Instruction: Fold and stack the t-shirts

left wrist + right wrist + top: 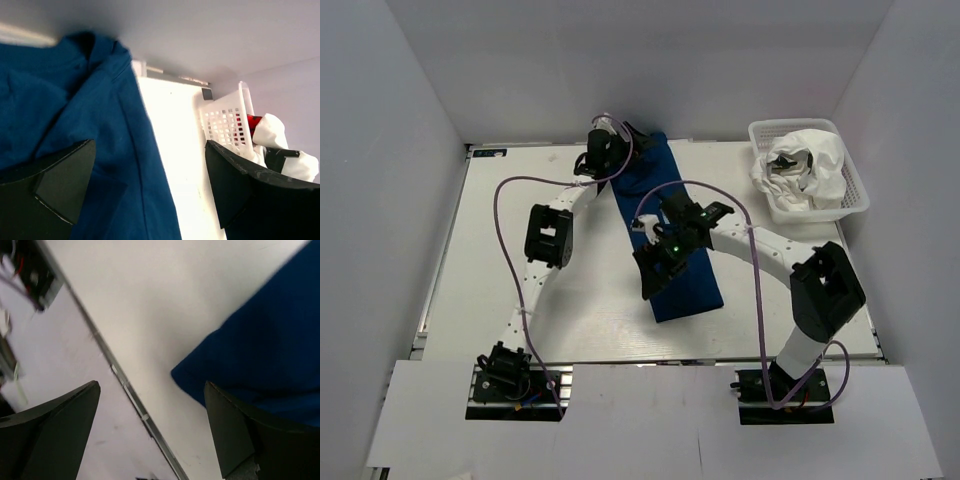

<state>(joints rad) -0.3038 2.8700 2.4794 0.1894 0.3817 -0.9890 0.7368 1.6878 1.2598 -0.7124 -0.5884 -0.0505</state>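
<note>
The navy blue t-shirt [695, 288] is seen on the white table [520, 300] as a long narrow band. It is laid slantwise, from the far middle of the table toward the near side and a little to the right. Its collar end is placed at the far edge, close to the back wall.

The left gripper [604, 152] is held at this far end of the band. In the left wrist view its claw [150, 185] is fully released: one finger [60, 185] is seen above the blue cloth [75, 100], the other [240, 190] above bare table, and nothing is grasped.

The right gripper [653, 268] is held over the near half of the band. Its claw [150, 430] is also spread wide and nothing is held in it. A near corner of the blue cloth [270, 340] is seen between the fingers, lying flat on the table [165, 315].

The white t-shirt [812, 165] is crumpled inside the white lattice basket [856, 192], which is placed at the far right corner, well apart from the blue one. In the left wrist view a red spot and a dark print are shown on it [272, 132], behind the basket wall [225, 125].
</note>
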